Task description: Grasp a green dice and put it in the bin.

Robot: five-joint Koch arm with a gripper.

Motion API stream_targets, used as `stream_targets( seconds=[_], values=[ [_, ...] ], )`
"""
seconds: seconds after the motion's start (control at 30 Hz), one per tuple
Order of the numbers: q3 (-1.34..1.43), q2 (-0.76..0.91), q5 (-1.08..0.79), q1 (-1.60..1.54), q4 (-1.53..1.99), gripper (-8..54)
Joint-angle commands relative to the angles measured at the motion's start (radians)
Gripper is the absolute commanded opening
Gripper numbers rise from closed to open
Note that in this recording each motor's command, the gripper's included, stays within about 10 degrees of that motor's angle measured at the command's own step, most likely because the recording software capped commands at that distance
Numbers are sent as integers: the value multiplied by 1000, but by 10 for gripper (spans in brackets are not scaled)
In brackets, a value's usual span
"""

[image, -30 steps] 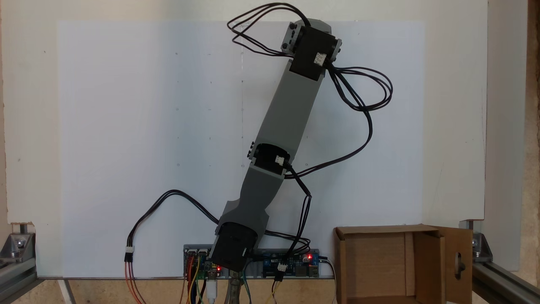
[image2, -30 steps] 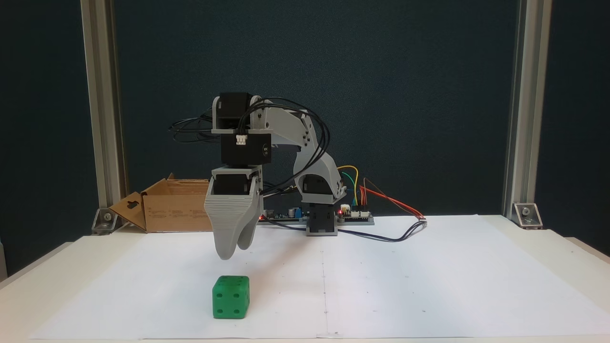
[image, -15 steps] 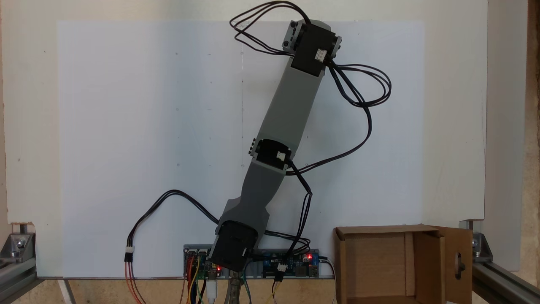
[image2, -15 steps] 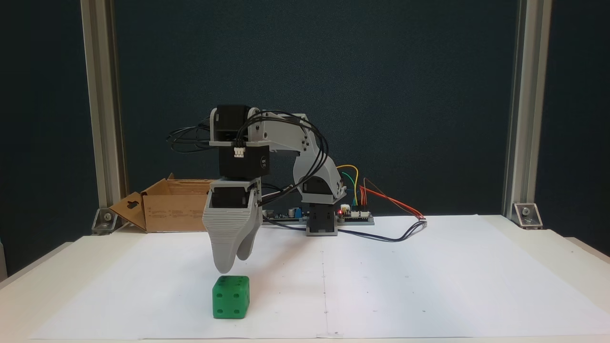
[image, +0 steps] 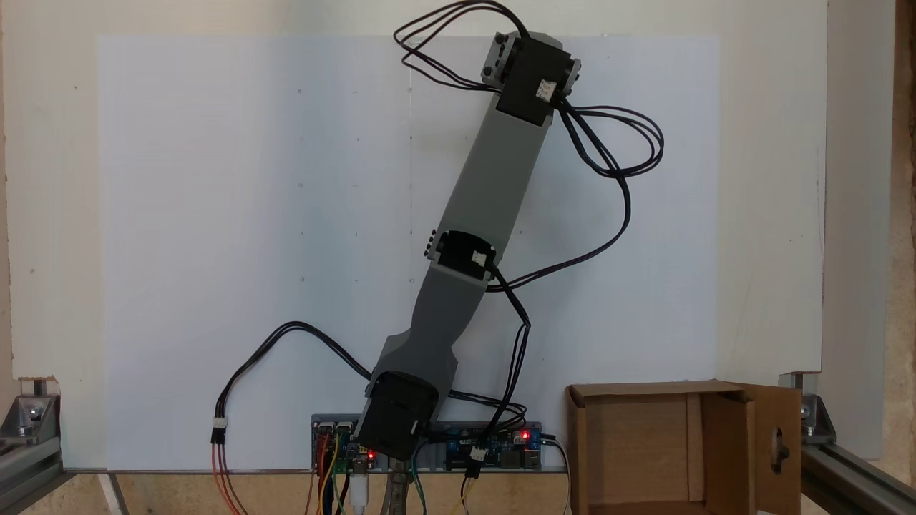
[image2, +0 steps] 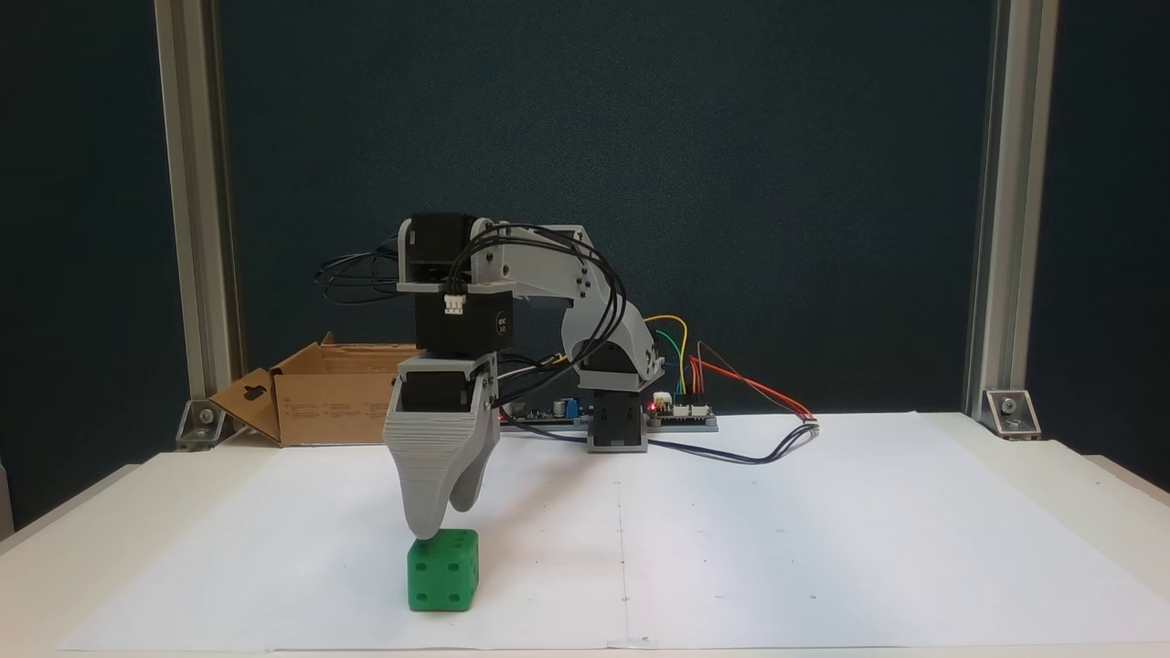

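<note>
The worktop (image2: 914, 548) sits pale under a big white paper sheet (image2: 777, 512), and that sheet is our landmark. Stretching out over the sheet from its back edge is the grey arm (image: 494, 186), its black cables (image: 615, 143) looping off to both sides in the top-down fixed view. Just off the sheet's back corner, left in the front fixed view, stands the cardboard box (image2: 334, 402), open, with one flap showing a slot cutout; from above, the box (image: 637, 450) is at the lower right, beside the circuit boards (image: 494, 447) at the arm's foot. Down at the front of the sheet, the jaws (image2: 439, 521) point straight down, one grey tip right at the top edge of the green dice (image2: 443, 571). The two tips show apart from here, so I can tell they are partly open. The dice rests on the sheet, four pips facing the front camera, well apart from the box.
</note>
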Motion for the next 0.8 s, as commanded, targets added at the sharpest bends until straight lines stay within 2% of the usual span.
stream_targets(
  seconds=[0.0,0.77],
  values=[
    [-55,11,25,0,-12,448],
    [-54,-29,29,20,-38,446]
  ],
)
